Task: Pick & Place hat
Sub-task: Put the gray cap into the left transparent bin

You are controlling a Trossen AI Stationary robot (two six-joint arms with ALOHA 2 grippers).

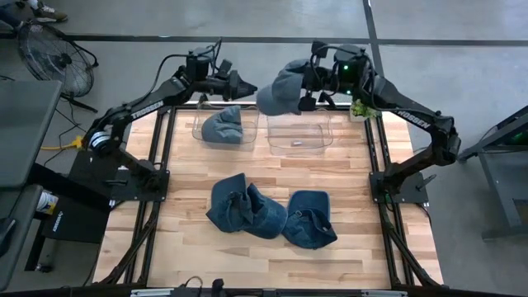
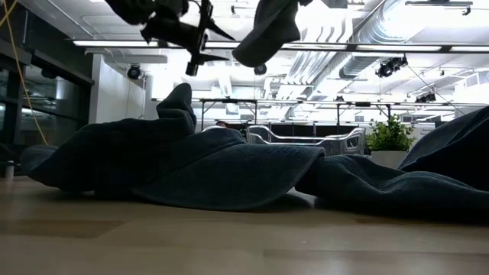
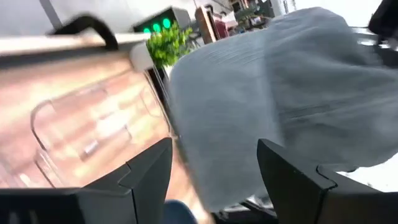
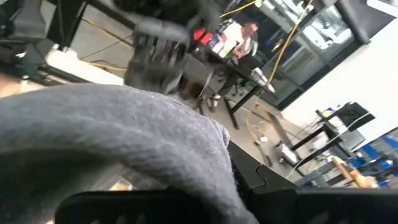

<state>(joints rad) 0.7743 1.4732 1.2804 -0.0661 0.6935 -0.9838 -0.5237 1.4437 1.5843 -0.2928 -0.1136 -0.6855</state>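
Observation:
A light grey hat (image 1: 280, 89) hangs high in the air above the table's far edge, between the two clear bins; it also shows in the low view (image 2: 267, 30). My right gripper (image 1: 310, 86) is shut on it from the right. My left gripper (image 1: 246, 86) is open just left of the hat, with the grey hat (image 3: 280, 93) filling the view past its spread fingers (image 3: 149, 168). The left bin (image 1: 202, 132) holds a grey-blue hat (image 1: 224, 125). Three dark blue hats (image 1: 243, 208) (image 1: 310, 219) lie on the table's near half. My right gripper holds the grey hat by its right-hand edge (image 1: 299, 82), coming level from the table's right. The hat is lifted clear and droops to the left of the fingers. The cloth (image 4: 124, 124) covers the fingers in the right wrist view, so the kind of hold is hidden. My left gripper stands close to the hat's left side (image 1: 262, 97); I cannot tell whether it touches.
The right clear bin (image 1: 326, 140) sits on the far half of the table under the hat. A small green plant (image 1: 360, 107) stands at the far right corner. A fan (image 1: 49, 56) stands on the floor to the far left.

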